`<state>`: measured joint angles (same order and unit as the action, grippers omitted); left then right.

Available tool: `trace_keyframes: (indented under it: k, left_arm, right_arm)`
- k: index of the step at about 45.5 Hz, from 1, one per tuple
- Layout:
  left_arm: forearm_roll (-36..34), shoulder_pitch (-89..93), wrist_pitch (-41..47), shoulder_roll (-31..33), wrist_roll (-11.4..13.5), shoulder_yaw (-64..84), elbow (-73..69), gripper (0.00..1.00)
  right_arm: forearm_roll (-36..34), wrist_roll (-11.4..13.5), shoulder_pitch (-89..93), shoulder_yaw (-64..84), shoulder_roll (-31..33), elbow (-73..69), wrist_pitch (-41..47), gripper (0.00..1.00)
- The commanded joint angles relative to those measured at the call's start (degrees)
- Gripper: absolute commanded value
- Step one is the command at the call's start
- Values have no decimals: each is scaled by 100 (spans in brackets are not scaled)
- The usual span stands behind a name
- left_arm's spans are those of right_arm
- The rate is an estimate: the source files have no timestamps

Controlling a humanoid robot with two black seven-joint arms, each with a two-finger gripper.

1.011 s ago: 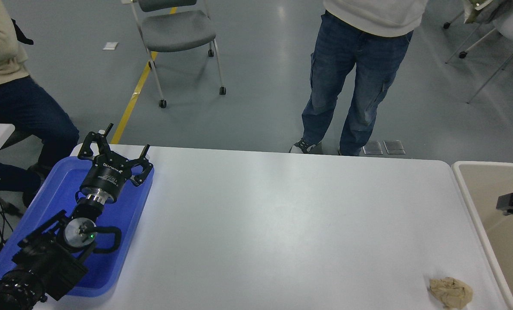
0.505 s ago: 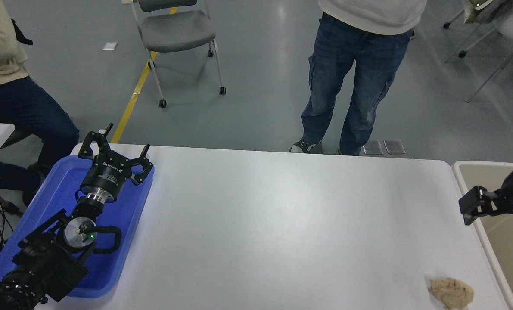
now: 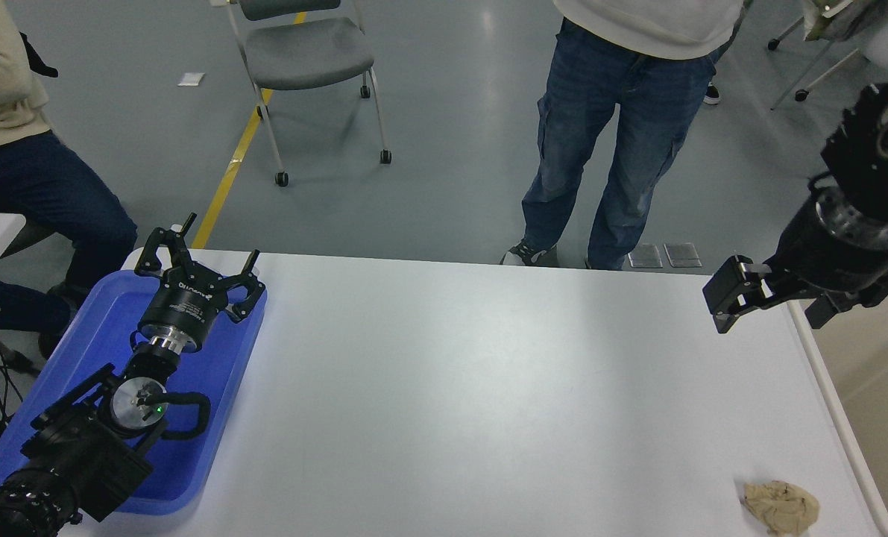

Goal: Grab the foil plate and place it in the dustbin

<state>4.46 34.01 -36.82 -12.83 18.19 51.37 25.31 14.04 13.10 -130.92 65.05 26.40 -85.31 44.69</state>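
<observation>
On the white bench (image 3: 488, 388), the right pincer (image 3: 768, 298) hangs spread wide and empty beside the dustbin (image 3: 854, 447).

Only white print on left gripper (image 3: 197, 257) body, too small/blurry to read.

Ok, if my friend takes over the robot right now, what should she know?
Left gripper: parked over the blue tray, fingers open, empty.
Right gripper: raised over the table at its right end, beside the dustbin, fingers open, empty.
Foil plate: not in view; none on the table, and the bin's bottom is hidden.
Done: cannot confirm.
Left: check the bin for the plate.
</observation>
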Motion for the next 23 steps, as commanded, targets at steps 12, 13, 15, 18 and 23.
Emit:
trace_keyframes:
  k: [12,13,15,18,23]
  left_arm:
    - [-7,0,0,0,0,4,0,100]
    - [-7,0,0,0,0,-4,0,100]
    - [-7,0,9,0,0,4,0,100]
    - [-7,0,0,0,0,4,0,100]
    - [-7,0,0,0,0,4,0,100]
  right_arm:
    - [-76,8,-891,-45,-249,-39,31,100]
    - [-76,-1,-883,-45,-258,-39,31,100]
    - [-76,-1,-874,-45,-267,-39,31,100]
    - [-76,-1,-847,-45,-275,-39,31,100]
    - [-76,-1,-839,34,-345,-21,31,100]
